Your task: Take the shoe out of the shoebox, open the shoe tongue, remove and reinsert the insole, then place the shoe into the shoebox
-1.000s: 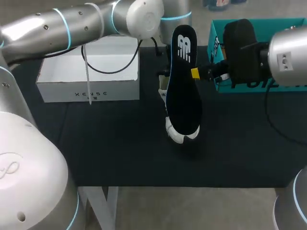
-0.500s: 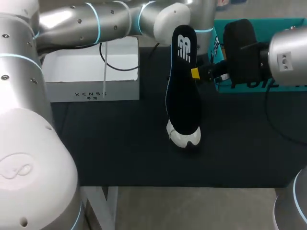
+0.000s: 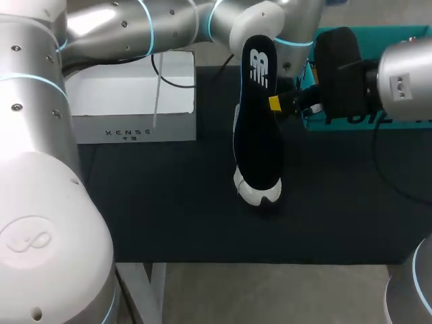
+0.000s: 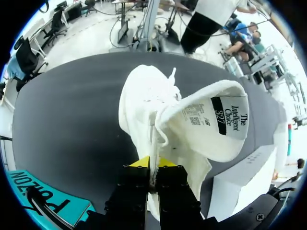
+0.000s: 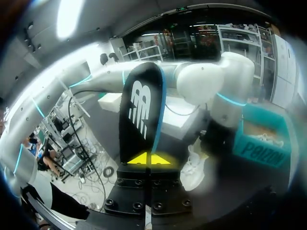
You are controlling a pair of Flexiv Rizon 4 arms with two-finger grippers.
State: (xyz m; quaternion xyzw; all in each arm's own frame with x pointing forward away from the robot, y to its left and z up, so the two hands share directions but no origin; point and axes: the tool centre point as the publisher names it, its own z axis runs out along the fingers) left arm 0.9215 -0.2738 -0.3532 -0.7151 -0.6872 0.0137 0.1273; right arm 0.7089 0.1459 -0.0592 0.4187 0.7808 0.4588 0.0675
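The black insole (image 3: 258, 128) stands upright over the table, logo end up, with my right gripper (image 3: 275, 102) shut on its edge; in the right wrist view the insole (image 5: 141, 112) rises straight out of that gripper (image 5: 148, 159). Behind and below it lies the white shoe (image 3: 257, 192), only its toe showing in the head view. My left gripper (image 4: 152, 163) is shut on the rim of the shoe (image 4: 146, 103). The tongue (image 4: 218, 127) is folded out, its label side up. The teal shoebox (image 3: 368, 37) is at the back right.
A white box (image 3: 135, 101) stands at the back left, under my left arm (image 3: 169, 27), which spans the back of the table. The dark mat (image 3: 169, 209) covers the table, and its front edge runs well below the shoe's toe.
My left arm has swung to the right across the back of the table, and the shoe has shifted slightly with it. The right gripper and the insole have stayed where they were.
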